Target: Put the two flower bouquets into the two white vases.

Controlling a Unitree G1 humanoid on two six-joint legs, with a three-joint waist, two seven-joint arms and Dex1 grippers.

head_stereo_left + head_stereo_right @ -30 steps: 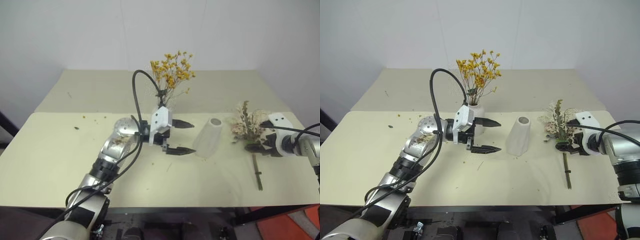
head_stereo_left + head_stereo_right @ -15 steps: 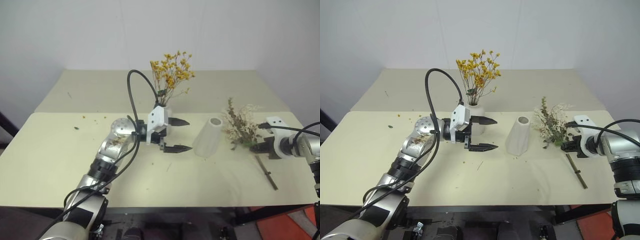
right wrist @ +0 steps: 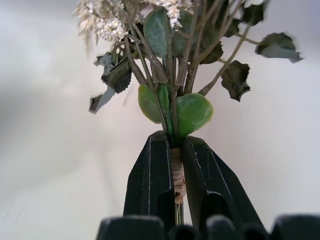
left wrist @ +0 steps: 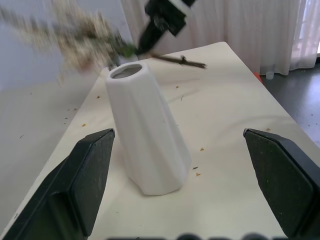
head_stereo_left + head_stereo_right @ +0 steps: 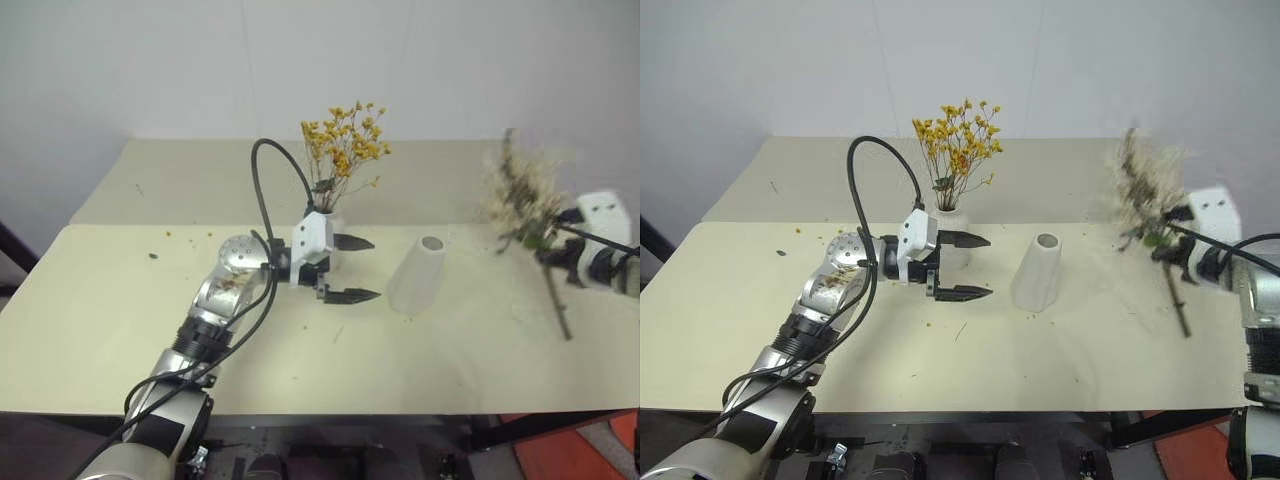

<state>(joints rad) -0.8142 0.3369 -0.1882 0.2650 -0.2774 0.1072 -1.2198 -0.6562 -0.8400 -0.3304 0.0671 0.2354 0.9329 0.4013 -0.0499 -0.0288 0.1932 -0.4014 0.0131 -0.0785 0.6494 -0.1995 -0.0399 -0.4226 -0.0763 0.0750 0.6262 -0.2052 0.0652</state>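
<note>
The larger bouquet [image 5: 520, 190] of cream sprigs and green leaves hangs in the air at the right, its stem slanting down. My right gripper [image 5: 548, 250] is shut on its bound stems [image 3: 176, 172], right of the taller cone-shaped white vase [image 5: 417, 275]. That vase stands empty on the table. The yellow-orange spray [image 5: 345, 140] stands in the short white vase [image 5: 952, 212], which is partly hidden behind my left gripper [image 5: 358, 268]. The left gripper is open, level, pointing at the cone vase [image 4: 147, 140] with nothing between its fingers.
The cream table [image 5: 120, 300] is strewn with small flower crumbs. Its front edge runs along the bottom of the eye views, and a white wall stands behind. A black cable [image 5: 268, 180] loops above my left wrist.
My right gripper closed on the cream bouquet's stems and lifted it off the table, tilting it only a little from lying flat. The left arm has stayed put.
</note>
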